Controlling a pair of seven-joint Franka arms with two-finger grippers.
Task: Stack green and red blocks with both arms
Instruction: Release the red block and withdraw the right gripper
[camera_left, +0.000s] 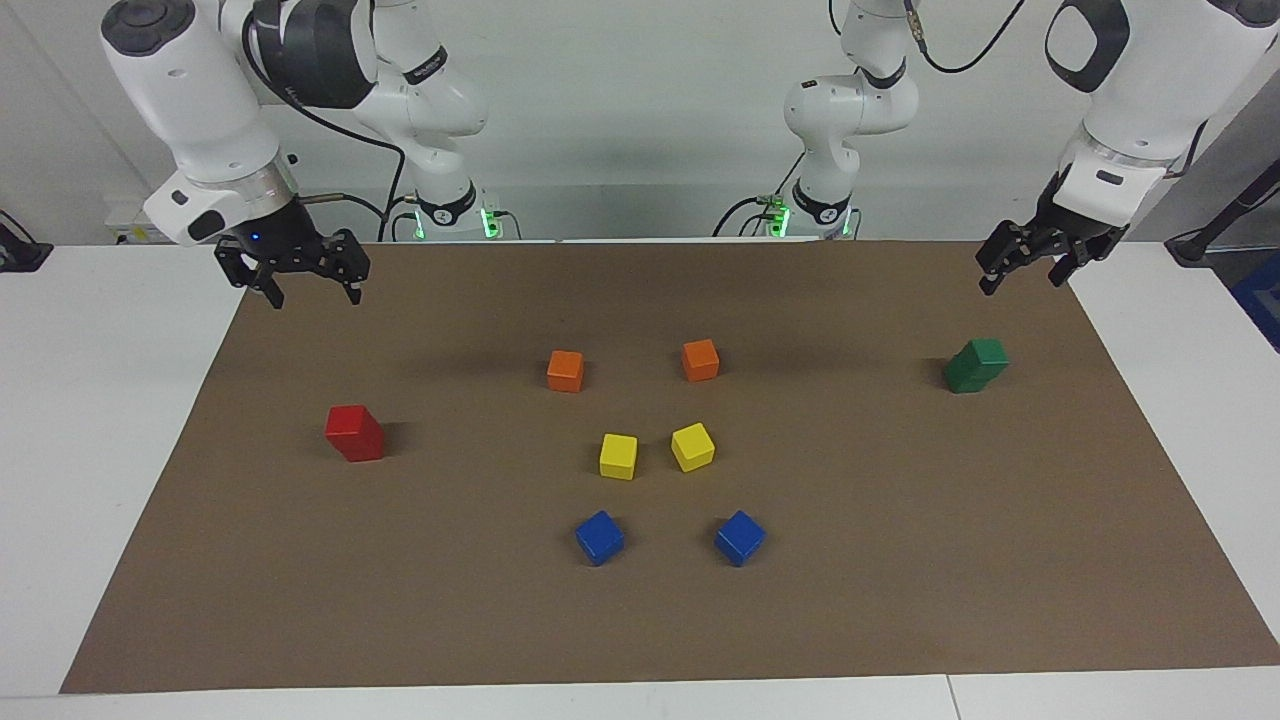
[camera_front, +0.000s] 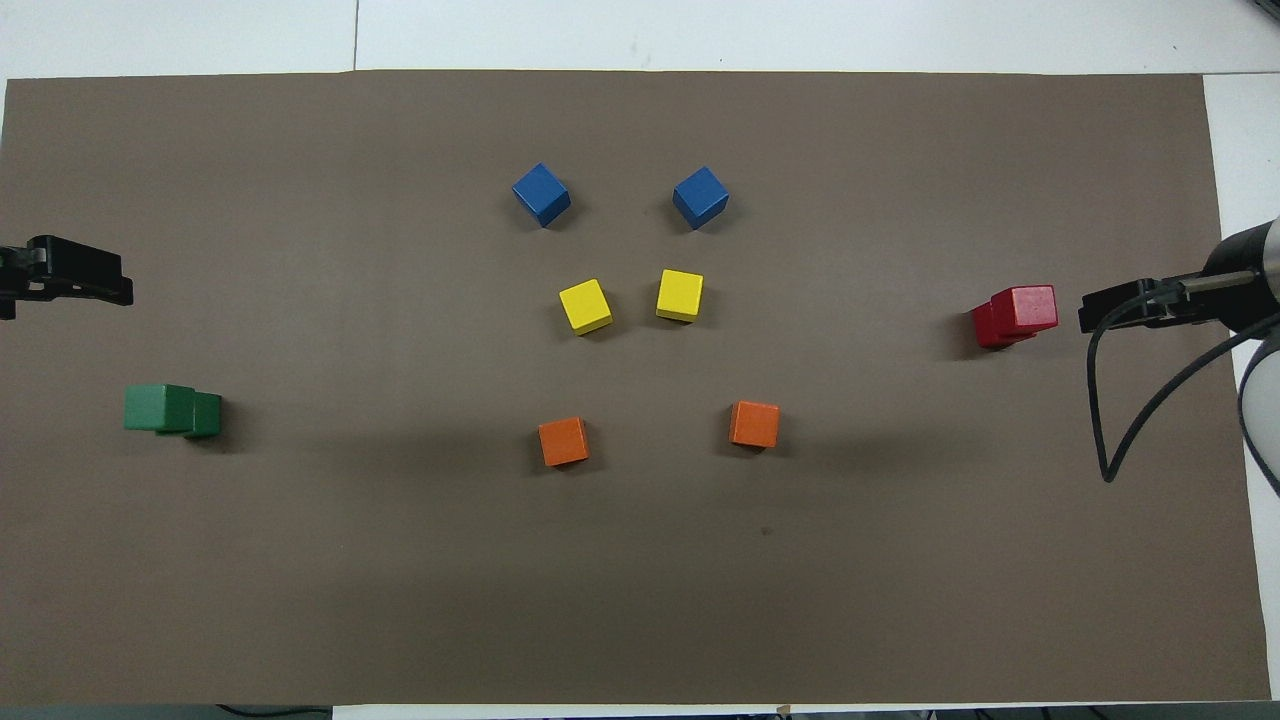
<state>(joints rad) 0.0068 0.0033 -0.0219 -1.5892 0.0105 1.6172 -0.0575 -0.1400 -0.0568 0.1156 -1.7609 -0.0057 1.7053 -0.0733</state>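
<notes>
Right gripper (camera_left: 300, 283) first: in the facing view we've got it hanging over the brown mat (camera_left: 900, 600) at the right arm's end, fingers spread, nothing in them. The red stack (camera_left: 354, 432) – one red block sitting on the other – is on the mat farther from the robots than that gripper's spot, well apart from it. The left gripper (camera_left: 1025, 268) is up over the mat's edge at the left arm's end, fingers apart too and empty, with the green stack (camera_left: 975, 365) on the mat near it, top block shoved a bit off-centre. Mid-mat we see two orange cubes (camera_left: 565, 370), two yellow cubes (camera_left: 618, 455) and two blue cubes (camera_left: 599, 537), in rows going away from the robots.

Overhead view, same story – the right gripper (camera_front: 1135, 305) pokes in over the mat's (camera_front: 400, 600) edge just beside the red stack (camera_front: 1015, 315), not touching as far as we can tell. The left gripper (camera_front: 75, 283) sticks in at the mat's edge, apart from the green stack (camera_front: 170, 410). Orange (camera_front: 563, 441), yellow (camera_front: 585, 305) and blue (camera_front: 541, 194) pairs sit in the mat's middle.
</notes>
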